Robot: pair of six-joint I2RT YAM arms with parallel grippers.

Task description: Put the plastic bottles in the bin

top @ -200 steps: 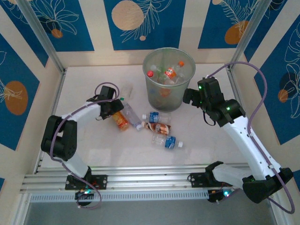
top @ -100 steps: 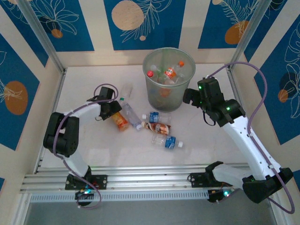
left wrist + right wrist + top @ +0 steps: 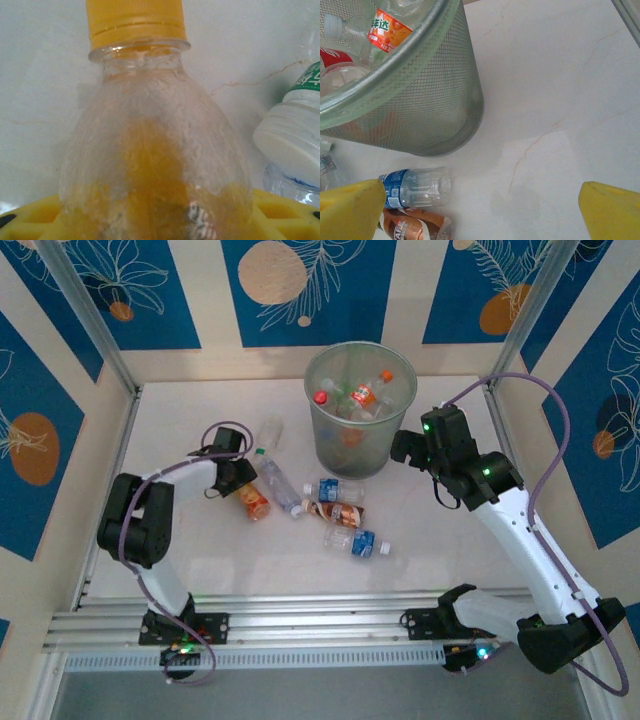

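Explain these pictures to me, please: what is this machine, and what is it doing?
Two white robot arms are bolted to a table. One picture looks down from above; the other two come from small cameras on each wrist. Near a mesh bin that already has bottles in it, several plastic bottles lie on the table. The left gripper has its yellow fingers either side of a yellow-capped bottle; whether it grips it yet is unclear. The right gripper hangs open and empty beside the bin.

White links (image 3: 530, 540), black joints (image 3: 135, 530), yellow fingers (image 3: 350, 207)
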